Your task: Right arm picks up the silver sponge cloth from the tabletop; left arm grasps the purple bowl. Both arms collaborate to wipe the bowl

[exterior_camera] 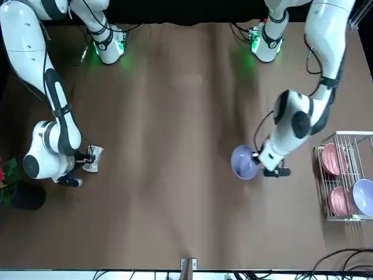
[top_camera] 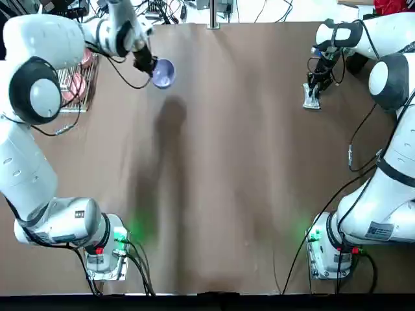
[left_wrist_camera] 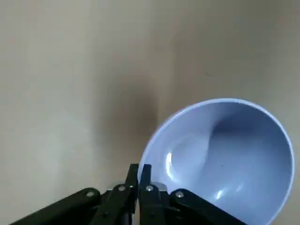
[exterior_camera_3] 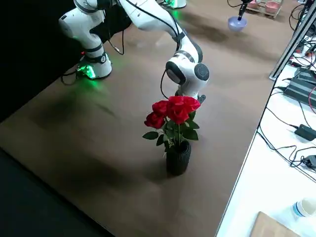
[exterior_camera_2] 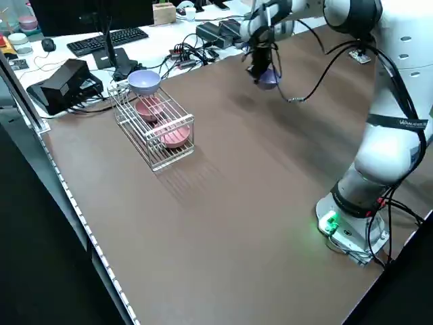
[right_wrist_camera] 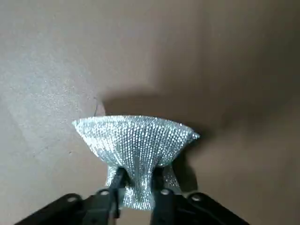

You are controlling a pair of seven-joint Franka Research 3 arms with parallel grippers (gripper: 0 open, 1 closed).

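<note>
Brown-covered bench [top_camera: 227,162]; dish rack [exterior_camera_2: 154,125] at the robot's far left; left claw [left_wrist_camera: 138,174] pinching the purple bowl [left_wrist_camera: 225,159] by its rim, above the bench; right claw [right_wrist_camera: 139,178], far right, pinching the silver sponge cloth [right_wrist_camera: 136,145] at its middle; bowl and cloth well apart.

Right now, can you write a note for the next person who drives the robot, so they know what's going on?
Left gripper: shut on the rim of the purple bowl, holding it up above the table, open side in view.
Right gripper: shut on the middle of the silver cloth, over on the robot's right side.
Done: both things are grabbed.
Left: bring cloth and bowl together, then wipe the bowl. They are far apart now.
Nearby: a rack with dishes on the left, and a pot of red roses on the right.
</note>
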